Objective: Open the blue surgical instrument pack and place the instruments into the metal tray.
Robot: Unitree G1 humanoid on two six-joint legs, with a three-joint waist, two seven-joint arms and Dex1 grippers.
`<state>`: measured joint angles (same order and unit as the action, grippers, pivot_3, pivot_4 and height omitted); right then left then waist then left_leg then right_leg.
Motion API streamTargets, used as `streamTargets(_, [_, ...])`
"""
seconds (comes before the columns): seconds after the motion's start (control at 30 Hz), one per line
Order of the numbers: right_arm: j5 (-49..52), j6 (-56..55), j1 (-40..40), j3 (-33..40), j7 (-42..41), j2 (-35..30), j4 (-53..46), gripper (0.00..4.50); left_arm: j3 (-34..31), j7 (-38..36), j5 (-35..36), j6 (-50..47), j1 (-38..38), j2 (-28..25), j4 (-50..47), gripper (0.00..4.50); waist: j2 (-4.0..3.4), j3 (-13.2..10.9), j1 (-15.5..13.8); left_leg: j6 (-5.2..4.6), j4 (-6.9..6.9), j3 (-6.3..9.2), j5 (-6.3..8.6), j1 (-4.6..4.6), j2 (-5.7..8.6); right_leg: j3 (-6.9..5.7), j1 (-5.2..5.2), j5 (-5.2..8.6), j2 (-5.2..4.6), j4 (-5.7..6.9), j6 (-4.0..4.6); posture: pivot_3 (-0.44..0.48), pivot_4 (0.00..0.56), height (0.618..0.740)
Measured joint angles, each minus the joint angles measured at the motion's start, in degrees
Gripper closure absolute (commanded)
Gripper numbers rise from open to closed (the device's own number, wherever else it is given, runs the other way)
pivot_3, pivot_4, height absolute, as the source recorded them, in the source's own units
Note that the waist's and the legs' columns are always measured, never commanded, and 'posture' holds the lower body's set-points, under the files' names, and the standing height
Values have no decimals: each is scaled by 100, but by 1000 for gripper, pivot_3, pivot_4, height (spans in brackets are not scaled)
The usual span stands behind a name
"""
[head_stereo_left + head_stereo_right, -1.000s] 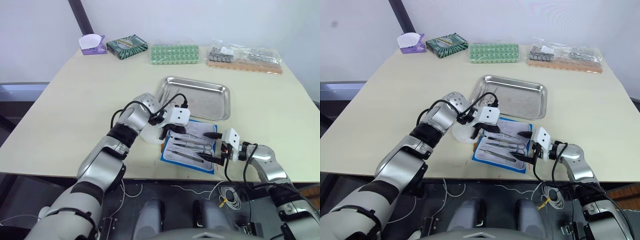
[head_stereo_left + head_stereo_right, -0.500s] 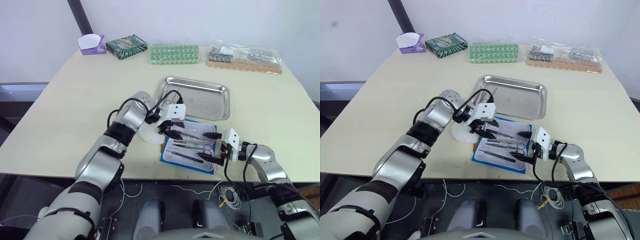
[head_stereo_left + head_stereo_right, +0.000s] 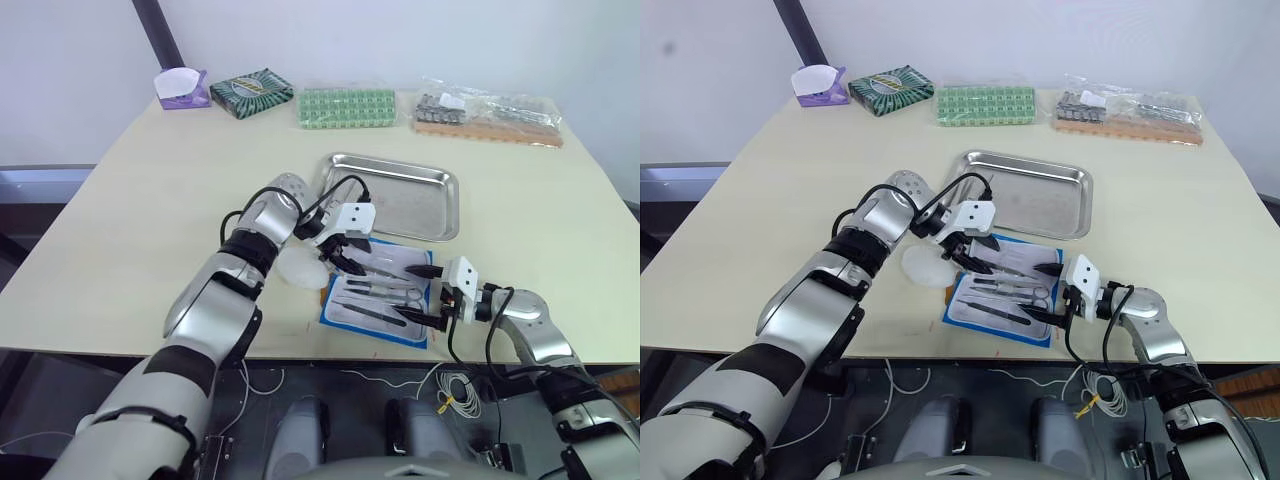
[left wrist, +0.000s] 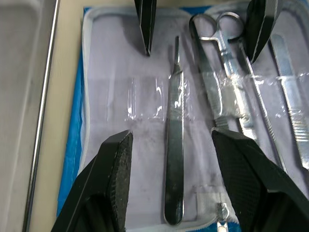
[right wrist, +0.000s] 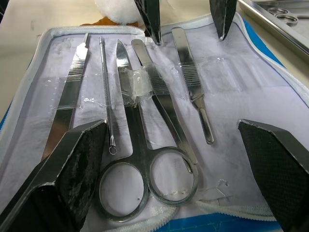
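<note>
Head views: blue surgical instrument pack (image 3: 378,295) lay unfolded at the near table edge, just short of the metal tray (image 3: 395,195), so transfers stay short. Left gripper (image 3: 352,258) spread over its far end; right gripper (image 3: 420,296) spread at the near end.

Left wrist: instruments (image 4: 175,140) under clear straps.

Right wrist: scissors (image 5: 145,159) between the fingers, room either side.

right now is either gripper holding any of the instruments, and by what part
Nothing is held. The left gripper hangs open over the slender silver scalpel handle in the opened blue surgical instrument pack; the right gripper is open above the silver ring-handled scissors.
</note>
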<state>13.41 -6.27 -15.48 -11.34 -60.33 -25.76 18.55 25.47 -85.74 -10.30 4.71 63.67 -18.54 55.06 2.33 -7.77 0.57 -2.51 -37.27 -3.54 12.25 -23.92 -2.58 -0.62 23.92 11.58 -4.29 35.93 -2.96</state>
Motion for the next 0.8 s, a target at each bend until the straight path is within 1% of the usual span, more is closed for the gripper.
streamTargets(0.07, [0, 38, 25, 3, 25, -2, -51, 0, 0, 32, -109, 160, 66, 69, 276, 1758, 0, -1, 0, 0, 1, 1, 0, -1, 0, -1, 0, 0, 0, 0, 0, 0, 150, 740])
streamTargets(0.23, [0, 112, 100, 7, 94, -16, -177, 0, 0, 154, -265, 396, 125, 160, 526, 1758, -1, -1, -1, 0, 7, 4, 0, -1, 0, -6, 0, 0, 0, -1, 0, 0, 150, 740])
streamTargets(0.33, [0, 133, 106, 6, 106, -18, -196, 0, 7, 249, -403, 521, 187, 199, 637, 2493, -1, -1, -1, 0, 7, 5, 0, -1, 0, -8, 0, 0, 0, -1, 0, 0, 150, 740])
streamTargets(0.47, [0, 143, 122, 13, 135, -24, -208, 0, 17, 179, -460, 581, 222, 271, 702, 4359, -1, -1, -2, 0, 7, 6, 0, -1, 0, -9, 0, 0, 0, -1, 0, 0, 150, 740])
streamTargets(0.5, [0, 146, 122, 14, 137, -25, -209, 0, 16, 176, -468, 581, 224, 275, 701, 4440, -1, -1, -5, 0, 7, 6, 0, -1, 0, -9, -1, 0, -1, -2, 0, 0, 150, 740])
streamTargets(0.8, [0, 185, 134, 7, 166, -25, -249, 0, -5, 88, -472, 573, 211, 255, 606, 4440, -2, -1, 0, 1, 7, 4, 0, -1, 0, -43, -1, 0, -28, -3, 0, 0, 150, 740])
